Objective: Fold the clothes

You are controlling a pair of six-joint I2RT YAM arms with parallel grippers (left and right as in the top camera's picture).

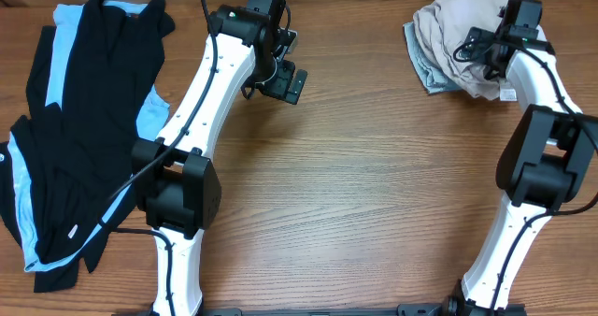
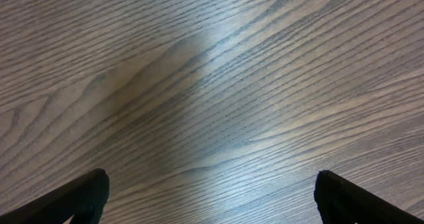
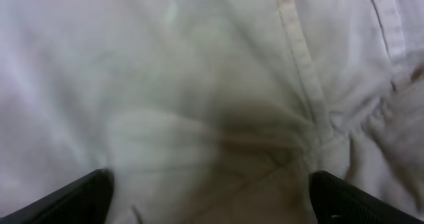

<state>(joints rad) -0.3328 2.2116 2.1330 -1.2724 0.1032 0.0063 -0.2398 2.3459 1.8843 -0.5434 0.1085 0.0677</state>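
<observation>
The beige khaki shorts lie bunched in a heap at the table's far right, with a strip of light-blue denim shorts showing under their left edge. My right gripper is open, right above the beige cloth, which fills the right wrist view; in the overhead view the gripper sits on the heap's right part. A black garment with light-blue panels lies spread at the far left. My left gripper is open and empty over bare wood at the back middle.
The wooden table carries both arm bases at its front edge. The left arm stretches up beside the black garment's right edge.
</observation>
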